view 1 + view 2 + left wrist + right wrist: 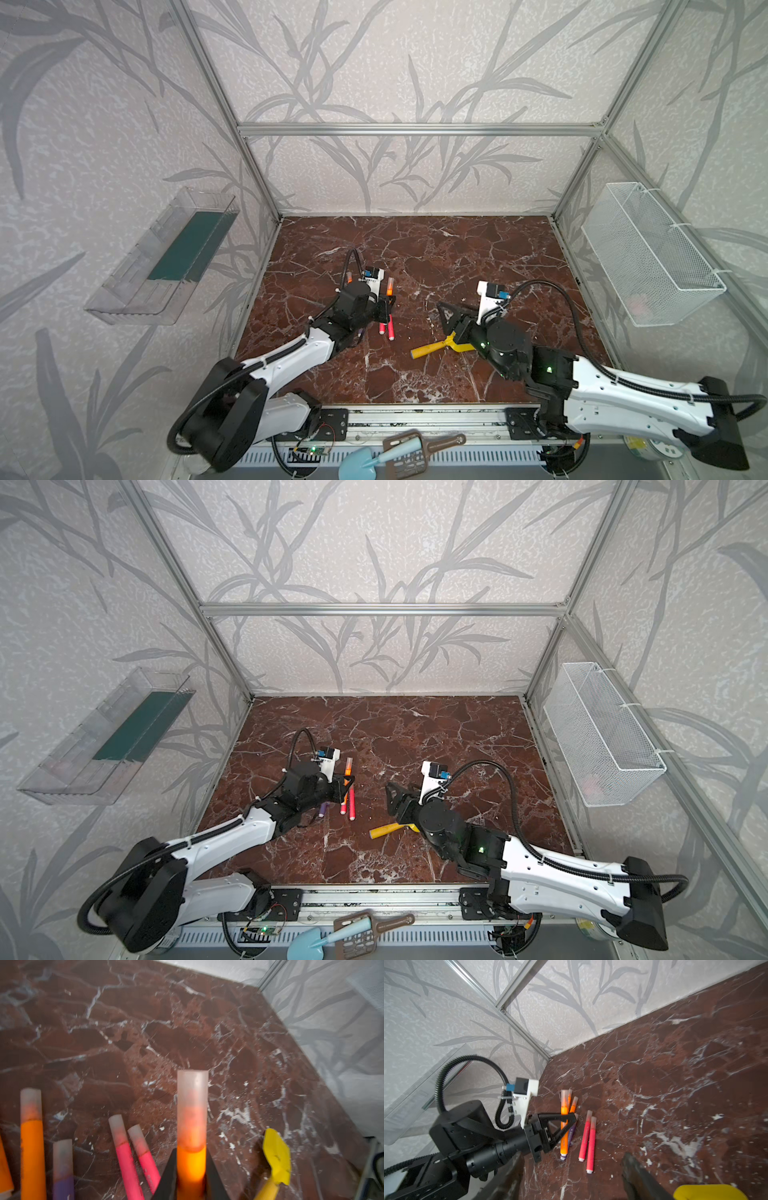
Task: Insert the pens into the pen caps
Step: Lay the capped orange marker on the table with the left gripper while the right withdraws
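While your left pincer [191, 1154] is clamped tight on an orange pen [191, 1169], its pale cap [192, 1105] sits on the pen's tip, out ahead of the jaws. Two capped pink-red pens [586, 1140] lie just beside that pincer, on the side away from your right pincer [449, 316], which gapes wide and empty near the yellow shovel [432, 350].

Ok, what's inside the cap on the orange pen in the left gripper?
The front end of the orange pen glows through the cap near the barrel; the far end looks pale. The nib is blurred.
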Controlling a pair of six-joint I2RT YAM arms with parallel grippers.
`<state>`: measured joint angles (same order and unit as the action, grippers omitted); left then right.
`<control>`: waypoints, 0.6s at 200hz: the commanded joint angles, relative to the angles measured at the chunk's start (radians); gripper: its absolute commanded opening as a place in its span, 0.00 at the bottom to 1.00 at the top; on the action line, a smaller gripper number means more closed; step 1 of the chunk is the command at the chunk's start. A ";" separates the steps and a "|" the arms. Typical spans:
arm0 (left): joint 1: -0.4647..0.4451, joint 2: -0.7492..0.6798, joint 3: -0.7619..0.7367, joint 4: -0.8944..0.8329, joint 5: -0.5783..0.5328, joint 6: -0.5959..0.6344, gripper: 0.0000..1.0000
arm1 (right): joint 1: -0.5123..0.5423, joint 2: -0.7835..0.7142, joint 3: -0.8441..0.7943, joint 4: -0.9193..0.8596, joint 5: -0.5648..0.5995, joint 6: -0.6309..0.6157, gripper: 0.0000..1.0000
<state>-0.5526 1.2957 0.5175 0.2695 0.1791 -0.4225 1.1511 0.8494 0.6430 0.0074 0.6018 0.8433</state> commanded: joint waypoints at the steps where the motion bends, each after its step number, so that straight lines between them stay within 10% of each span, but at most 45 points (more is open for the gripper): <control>1: -0.051 0.110 0.020 0.099 -0.096 -0.021 0.00 | -0.048 -0.045 0.028 -0.210 0.005 -0.049 0.74; 120: -0.144 0.355 0.166 0.060 -0.246 -0.027 0.00 | -0.211 -0.095 -0.067 -0.263 -0.151 -0.009 0.76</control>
<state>-0.6880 1.6287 0.6556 0.3359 -0.0113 -0.4328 0.9539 0.7601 0.5800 -0.2337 0.4801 0.8326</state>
